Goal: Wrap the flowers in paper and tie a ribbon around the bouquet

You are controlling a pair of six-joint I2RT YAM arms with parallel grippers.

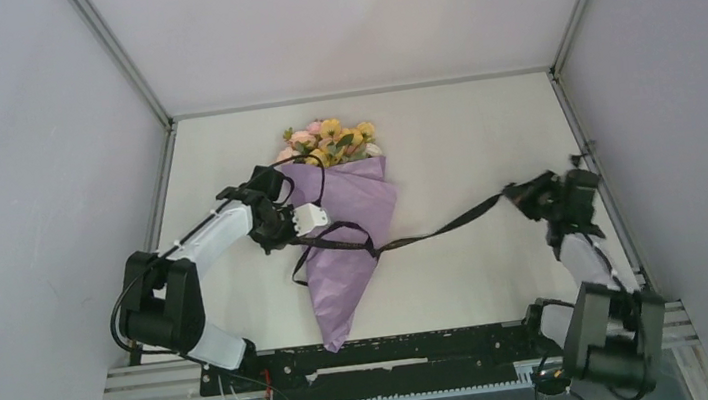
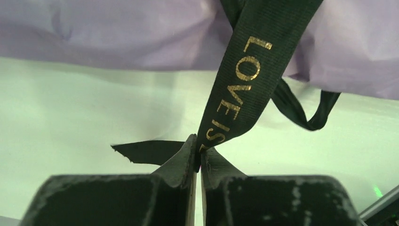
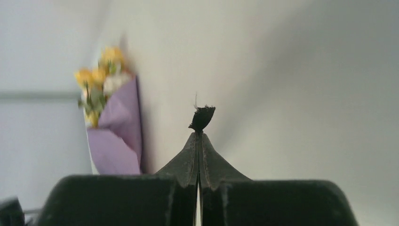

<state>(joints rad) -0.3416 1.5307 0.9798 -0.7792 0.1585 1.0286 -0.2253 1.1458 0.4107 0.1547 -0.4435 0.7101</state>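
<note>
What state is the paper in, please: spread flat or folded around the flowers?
Folded: the paper forms a tapered cone around the flowers, which show only at its top.

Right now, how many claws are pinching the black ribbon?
2. The left claw grips the ribbon right beside the bouquet; the right claw holds its frayed end far off to the right. Neither is hidden.

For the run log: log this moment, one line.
left tool: shut on ribbon | right tool: shut on ribbon | bouquet: wrapped, on table
</note>
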